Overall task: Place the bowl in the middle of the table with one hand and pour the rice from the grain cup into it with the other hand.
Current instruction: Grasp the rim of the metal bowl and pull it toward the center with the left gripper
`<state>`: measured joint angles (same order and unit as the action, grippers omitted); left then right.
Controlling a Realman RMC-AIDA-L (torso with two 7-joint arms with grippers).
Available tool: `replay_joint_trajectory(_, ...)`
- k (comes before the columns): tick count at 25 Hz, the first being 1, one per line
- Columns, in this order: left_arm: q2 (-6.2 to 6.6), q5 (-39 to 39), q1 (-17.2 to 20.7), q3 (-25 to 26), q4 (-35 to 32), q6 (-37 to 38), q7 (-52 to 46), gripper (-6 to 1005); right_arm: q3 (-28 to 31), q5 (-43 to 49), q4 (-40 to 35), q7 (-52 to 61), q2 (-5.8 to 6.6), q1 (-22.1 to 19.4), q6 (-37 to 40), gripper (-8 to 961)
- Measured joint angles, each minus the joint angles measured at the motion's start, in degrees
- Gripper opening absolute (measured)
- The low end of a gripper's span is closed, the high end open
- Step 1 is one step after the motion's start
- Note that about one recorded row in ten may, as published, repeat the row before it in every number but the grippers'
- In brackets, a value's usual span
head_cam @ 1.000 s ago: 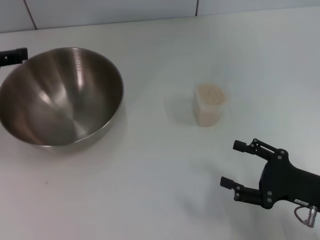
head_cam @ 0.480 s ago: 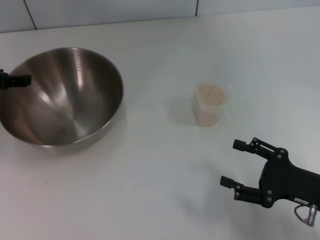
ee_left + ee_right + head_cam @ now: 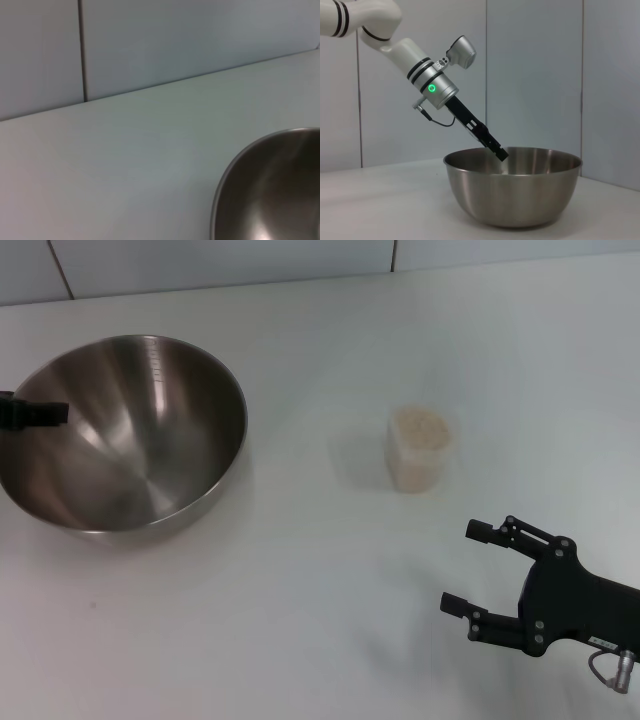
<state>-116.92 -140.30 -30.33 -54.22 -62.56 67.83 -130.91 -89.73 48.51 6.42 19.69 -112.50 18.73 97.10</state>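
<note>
Lab-like robot test bench, bare white table [image 3: 330, 580], plain pale panelled wall [image 3: 535, 75], silver-white robot arm [image 3: 415, 60]

Bowls: one, the steel bowl [image 3: 125, 430] on my desk [image 3: 300, 580].
Grain cups: one grain cup [image 3: 419, 448], with one heap of rice [image 3: 421, 425] in it.
Claws: two of mine, my left claw [image 3: 35, 413] and my right claw [image 3: 475, 567].

My left gripper [image 3: 55, 412], formerly outside the bowl [image 3: 130, 440], now sits lower, tip just inside its left rim.
</note>
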Motion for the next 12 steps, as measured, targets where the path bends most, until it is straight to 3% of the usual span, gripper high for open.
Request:
replay_joint_trajectory(7,-0.04,-3.29,-1.67,-0.1,0.9,1.63,0.91,638,-0.01,0.0,0.0,0.0,0.0,0.06,-0.05,829)
replay_joint_trajectory(12,-0.23,-4.07,-2.38,-0.08,1.33,1.92,1.37,493,-0.01,0.0,0.0,0.0,0.0,0.07,-0.18,829)
